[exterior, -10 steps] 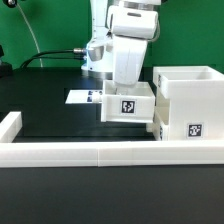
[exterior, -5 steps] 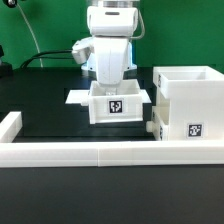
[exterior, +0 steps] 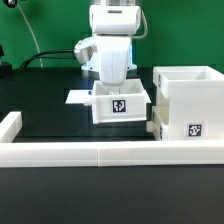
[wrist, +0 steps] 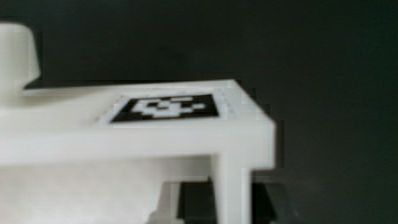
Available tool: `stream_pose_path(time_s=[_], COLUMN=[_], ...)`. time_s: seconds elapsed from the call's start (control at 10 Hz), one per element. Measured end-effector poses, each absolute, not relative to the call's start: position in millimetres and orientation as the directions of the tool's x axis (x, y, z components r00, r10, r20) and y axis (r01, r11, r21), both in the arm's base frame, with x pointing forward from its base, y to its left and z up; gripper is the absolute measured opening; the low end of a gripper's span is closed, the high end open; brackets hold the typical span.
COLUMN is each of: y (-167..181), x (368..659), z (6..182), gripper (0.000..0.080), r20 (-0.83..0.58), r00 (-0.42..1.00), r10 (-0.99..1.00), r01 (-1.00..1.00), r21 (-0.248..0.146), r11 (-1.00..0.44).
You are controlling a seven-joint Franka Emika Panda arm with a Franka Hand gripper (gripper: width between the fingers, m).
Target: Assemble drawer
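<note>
My gripper [exterior: 120, 90] is shut on the wall of a small white open-top tray [exterior: 121, 108]. The tray shows a black-and-white tag on its front and is held upright, low over the black table. In the wrist view the tray [wrist: 125, 125] fills the left and lower part of the frame with its tag showing. Its thin wall stands between my dark fingers [wrist: 192, 202], with the gripper [wrist: 237, 202] closed on it. The large boxy housing [exterior: 188, 95] stands just to the exterior view's right of the tray. A second small white part [exterior: 156, 124] is wedged at the housing's lower corner, mostly hidden.
A long low white border wall [exterior: 100, 152] runs along the front, with a raised end [exterior: 9, 125] at the exterior view's left. The marker board [exterior: 78, 97] lies flat behind the tray. Black cables hang at the back left.
My arm has turned and moved toward the exterior view's left with the tray. The tray was near the housing and still faces about forward. It has barely shifted in the last half second.
</note>
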State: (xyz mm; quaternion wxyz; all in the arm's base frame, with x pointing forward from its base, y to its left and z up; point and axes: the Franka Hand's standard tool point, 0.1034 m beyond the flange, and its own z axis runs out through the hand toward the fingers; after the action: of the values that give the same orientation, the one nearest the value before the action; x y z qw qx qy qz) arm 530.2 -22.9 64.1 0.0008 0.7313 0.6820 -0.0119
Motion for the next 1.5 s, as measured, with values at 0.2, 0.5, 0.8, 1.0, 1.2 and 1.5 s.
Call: stream_pose_path(time_s=[0.2,0.5,0.8,1.0,1.2,1.5], y=[-21,-21,-14,-13,-6,3], x=[533,532,534,533,533,533], z=[62.3,60.8,60.2,59.9,59.1,57.7], gripper=[0.0041,0.0041,0.0041,0.0041,0.0041,0.0041], r20=[-0.01,-0.01,-0.013,-0.013,-0.012,-0.011], r00=[0.064,0.064,0.051,0.052,0.041,0.036], r10=[0.998,0.998,0.999,0.999,0.999,0.999], r01=[0.998,0.998,0.998,0.998,0.999,0.999], r21=[0.02,0.018,0.027,0.027,0.026,0.02], r11=[-0.064,-0.064,-0.051,-0.052,-0.041,-0.036])
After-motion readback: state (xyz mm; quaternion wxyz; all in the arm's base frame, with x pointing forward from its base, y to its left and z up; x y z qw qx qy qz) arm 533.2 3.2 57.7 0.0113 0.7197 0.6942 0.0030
